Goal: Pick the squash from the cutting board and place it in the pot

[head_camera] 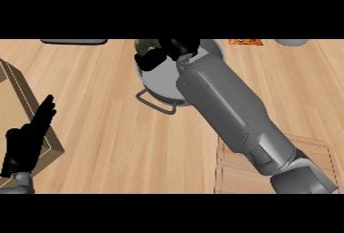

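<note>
My right forearm reaches from the lower right up across the counter to the grey pot [156, 82] at the top centre. My right hand [168, 50] is over the pot's far side, fingers curled round a dark green squash [145, 45], of which only a small part shows. The pot has a loop handle [156, 103] on its near side. The wooden cutting board [316, 150] lies at the lower right, partly under my forearm, with nothing visible on it. My left hand [27, 136] rests open at the left edge, fingers up.
A wooden box or block [17, 104] stands along the left edge behind my left hand. At the top edge are a dark flat item [74, 41], an orange packet [245, 42] and a pale rounded item [292, 42].
</note>
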